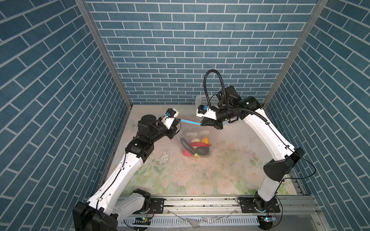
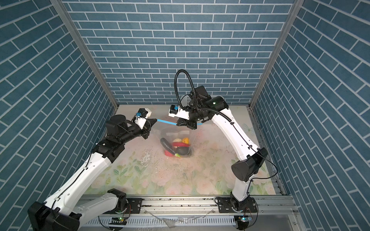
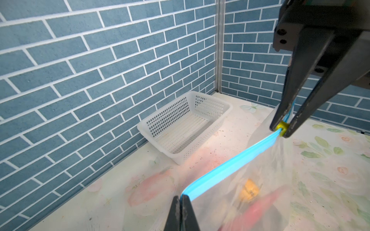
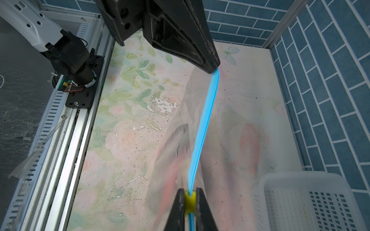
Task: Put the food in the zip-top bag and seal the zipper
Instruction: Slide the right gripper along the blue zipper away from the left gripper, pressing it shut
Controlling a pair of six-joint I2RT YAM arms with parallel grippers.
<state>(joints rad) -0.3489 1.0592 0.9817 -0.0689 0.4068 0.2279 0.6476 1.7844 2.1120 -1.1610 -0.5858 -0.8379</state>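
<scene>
Zip-top bag, large clear crinkly plastic, hangs mid-scene, small toy foods sagging low inside. Left gripper pinched on thin light blue zipper's left end; right gripper clamped on its yellow tab. Film likely limp, slippery: hold strip.

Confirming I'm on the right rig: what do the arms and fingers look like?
Left arm and right arm: white shells, black joints, thin black cables; the right also carries a corrugated black hose. Fingers: black, long, tapered.
</scene>
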